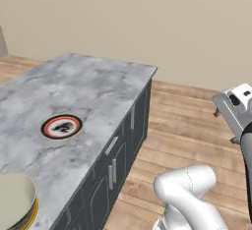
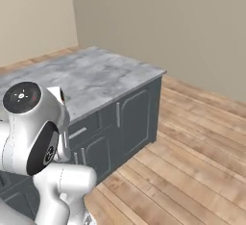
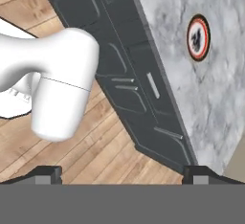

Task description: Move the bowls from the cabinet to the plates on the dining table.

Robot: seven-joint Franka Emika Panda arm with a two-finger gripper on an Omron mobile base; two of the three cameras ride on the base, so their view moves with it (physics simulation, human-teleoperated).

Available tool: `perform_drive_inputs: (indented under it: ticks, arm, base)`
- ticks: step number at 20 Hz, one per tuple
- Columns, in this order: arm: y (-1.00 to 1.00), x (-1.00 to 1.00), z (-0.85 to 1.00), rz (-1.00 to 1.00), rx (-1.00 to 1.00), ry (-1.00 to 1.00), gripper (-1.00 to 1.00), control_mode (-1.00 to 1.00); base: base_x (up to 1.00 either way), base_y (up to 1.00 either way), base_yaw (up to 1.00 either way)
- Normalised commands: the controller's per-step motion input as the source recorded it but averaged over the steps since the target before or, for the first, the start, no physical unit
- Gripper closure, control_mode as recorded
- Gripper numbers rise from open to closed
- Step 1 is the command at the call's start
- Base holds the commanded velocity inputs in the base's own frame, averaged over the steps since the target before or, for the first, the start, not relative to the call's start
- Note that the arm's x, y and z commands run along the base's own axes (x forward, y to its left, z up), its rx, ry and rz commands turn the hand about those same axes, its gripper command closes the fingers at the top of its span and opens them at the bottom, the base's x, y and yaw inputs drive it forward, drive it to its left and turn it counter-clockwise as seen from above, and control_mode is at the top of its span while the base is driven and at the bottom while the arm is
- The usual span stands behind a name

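Glossy white arm (image 2: 45, 171) of rounded, tubular segments, joined by thin dark seam lines. Dark grey to black at the joints: a black oval panel on the side of one bulbous link, a round black cap (image 2: 21, 95) above it carrying small pale markings and a red dot. Boxy light grey wrist block (image 1: 236, 107) behind the hand, with dark rectangular insets. Hand (image 3: 122, 173) ending in two small dark fingertips (image 3: 45, 174) with paler grey faces.
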Motion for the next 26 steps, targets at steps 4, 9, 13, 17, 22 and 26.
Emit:
perform_drive_inputs:
  ticks: [4,9,13,17,22,26]
  arm:
    - [0.00,0.00,0.00,0.00,0.00,0.00,-1.00,1.00]
    - [0.00,0.00,0.00,0.00,0.00,0.00,-1.00,1.00]
    - [0.00,0.00,0.00,0.00,0.00,0.00,-1.00,1.00]
    - [0.00,0.00,0.00,0.00,0.00,0.00,-1.00,1.00]
    - [0.00,0.00,0.00,0.00,0.00,0.00,-1.00,1.00]
    - [0.00,0.00,0.00,0.00,0.00,0.00,-1.00,1.00]
  base:
    - [0.18,-0.17,-0.42]
    - [0.18,-0.15,-0.43]
    - [0.17,-0.15,-0.43]
    - [0.17,-0.16,-0.43]
    - [0.16,-0.17,-0.44]
    - [0.15,-0.18,-0.44]
